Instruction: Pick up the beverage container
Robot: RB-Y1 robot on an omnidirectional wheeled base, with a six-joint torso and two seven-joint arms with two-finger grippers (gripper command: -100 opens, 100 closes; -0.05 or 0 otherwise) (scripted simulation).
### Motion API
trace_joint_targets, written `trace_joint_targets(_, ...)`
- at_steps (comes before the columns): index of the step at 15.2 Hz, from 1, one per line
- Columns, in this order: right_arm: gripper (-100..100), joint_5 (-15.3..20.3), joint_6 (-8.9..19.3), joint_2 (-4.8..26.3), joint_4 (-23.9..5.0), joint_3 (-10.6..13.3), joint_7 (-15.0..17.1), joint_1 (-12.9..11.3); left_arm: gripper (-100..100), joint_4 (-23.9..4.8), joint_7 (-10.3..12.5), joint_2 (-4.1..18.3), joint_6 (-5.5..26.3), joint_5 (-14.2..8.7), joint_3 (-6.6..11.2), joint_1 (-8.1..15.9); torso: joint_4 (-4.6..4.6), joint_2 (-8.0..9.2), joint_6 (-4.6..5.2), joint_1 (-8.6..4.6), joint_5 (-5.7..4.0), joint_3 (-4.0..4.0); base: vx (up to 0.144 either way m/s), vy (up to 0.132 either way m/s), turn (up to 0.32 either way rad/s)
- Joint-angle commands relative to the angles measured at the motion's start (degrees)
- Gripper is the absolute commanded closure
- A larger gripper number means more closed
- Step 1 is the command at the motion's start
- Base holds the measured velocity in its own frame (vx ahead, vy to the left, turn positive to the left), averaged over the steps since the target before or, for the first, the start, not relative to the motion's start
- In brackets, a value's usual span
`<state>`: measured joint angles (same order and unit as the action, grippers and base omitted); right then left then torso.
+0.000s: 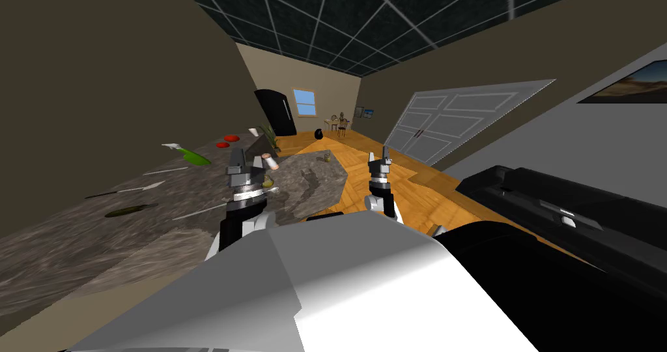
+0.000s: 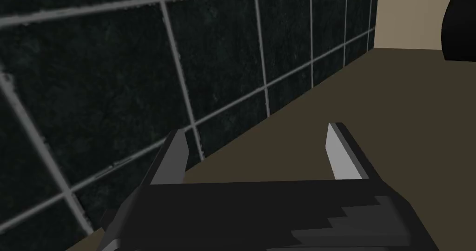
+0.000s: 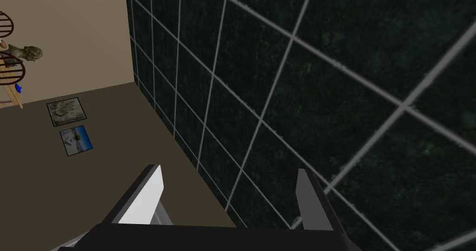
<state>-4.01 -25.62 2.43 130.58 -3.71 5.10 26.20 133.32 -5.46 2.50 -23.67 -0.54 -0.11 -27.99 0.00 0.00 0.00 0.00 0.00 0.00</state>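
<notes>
You're at the approach step: nothing is gripped yet. Your left gripper stands raised over the mottled stone counter, its two fingers spread apart and empty, as its own wrist camera shows. The right gripper is raised over the wooden floor, fingers likewise apart and holding nothing.

The likeliest beverage container is the pale cylinder, which seems to lie on its side on the counter just beside the left gripper (a green bottle-like thing lies farther left, and a small can-like item sits toward the counter's far end, so check which one you mean).

Both hands point upward, away from the counter. As I judge it, the next move calls for tipping the left wrist down toward the cylinder, setting the open fingers across its narrow sides, then lowering before you close. Go gently — lying as it does, it may roll if nudged.
</notes>
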Motion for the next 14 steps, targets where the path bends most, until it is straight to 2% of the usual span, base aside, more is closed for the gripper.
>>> trace_joint_targets(1, 0, 0.0, 0.0, 0.0, 0.0, 0.0, 0.0, 0.0, -100, -0.7, 0.4, 2.7, 2.0, -0.9, 0.44, 0.6, 0.00, 0.00, 0.00, 0.00, 0.00, 0.00, -0.005, 0.027, -0.037)
trace_joint_targets(2, 0, 0.0, 0.0, 0.0, 0.0, 0.0, 0.0, 0.0, -100, -0.7, 0.4, 2.7, 2.0, -0.9, 0.44, 0.6, 0.00, 0.01, 0.01, 0.08, 0.01, 0.00, -0.012, 0.047, -0.059)
trace_joint_targets(4, 0, 0.0, 0.0, 0.0, 0.0, 0.0, 0.0, 0.0, -100, -1.7, 0.9, 5.4, 4.7, -2.2, 1.06, 1.4, 0.01, 0.04, 0.01, 0.22, 0.04, 0.02, -0.016, 0.065, -0.063)
trace_joint_targets(5, 0, 0.0, 0.0, 0.0, 0.0, 0.0, 0.0, 0.0, -100, -1.7, 0.9, 5.4, 4.9, -2.2, 1.06, 1.4, 0.01, 0.05, 0.01, 0.31, 0.06, 0.03, -0.027, 0.071, -0.055)
trace_joint_targets(6, 0, 0.0, 0.0, 0.0, 0.0, 0.0, 0.0, 0.0, -100, -2.4, 1.2, 6.9, 6.8, -3.0, 1.45, 2.0, 0.01, 0.08, 0.01, 0.33, 0.07, 0.04, -0.028, 0.064, -0.051)
trace_joint_targets(7, 0, 0.0, 0.0, 0.0, 0.0, 0.0, 0.0, 0.0, -100, -2.4, 1.2, 6.9, 6.8, -3.0, 1.45, 2.0, 0.02, 0.10, 0.00, 0.32, 0.07, 0.05, -0.022, 0.062, -0.045)
trace_joint_targets(8, 0, 0.0, 0.0, 0.0, 0.0, 0.0, 0.0, 0.0, -100, -3.2, 1.6, 8.6, 8.8, -4.0, 1.89, 2.6, 0.02, 0.09, 0.01, 0.31, 0.07, 0.05, -0.018, 0.066, -0.071)
trace_joint_targets(9, 0, 0.0, 0.0, 0.0, 0.0, 0.0, 0.0, 0.0, -100, -3.2, 1.6, 8.6, 9.0, -4.0, 1.89, 2.6, 0.02, 0.08, 0.01, 0.33, 0.07, 0.04, -0.017, 0.068, -0.059)
trace_joint_targets(10, 0, 0.0, 0.0, 0.0, 0.0, 0.0, 0.0, 0.0, -100, -4.0, 2.0, 10.3, 10.7, -5.1, 2.38, 3.3, 0.01, 0.07, 0.01, 0.33, 0.07, 0.04, -0.024, 0.076, -0.075)
trace_joint_targets(11, 0, 0.0, 0.0, 0.0, 0.0, 0.0, 0.0, 0.0, -100, -4.0, 2.0, 10.3, 11.4, -5.1, 2.38, 3.3, 0.01, 0.08, 0.02, 0.35, 0.08, 0.04, -0.023, 0.077, -0.062)
trace_joint_targets(12, 0, 0.0, 0.0, 0.0, 0.0, 0.0, 0.0, 0.0, -100, -5.0, 2.5, 12.1, 13.0, -6.2, 2.90, 4.0, 0.02, 0.08, 0.01, 0.36, 0.08, 0.04, -0.028, 0.083, -0.069)
trace_joint_targets(13, 0, 0.0, 0.0, 0.0, 0.0, 0.0, 0.0, 0.0, -100, -5.0, 2.5, 12.1, 14.0, -6.2, 2.90, 4.0, 0.02, 0.09, 0.01, 0.39, 0.08, 0.05, -0.025, 0.080, -0.063)
trace_joint_targets(14, 0, 0.0, 0.0, 0.0, 0.0, 0.0, 0.0, 0.0, -100, -6.0, 3.0, 14.0, 15.7, -7.5, 3.46, 4.8, 0.02, 0.08, 0.01, 0.39, 0.09, 0.05, -0.031, 0.080, -0.094)
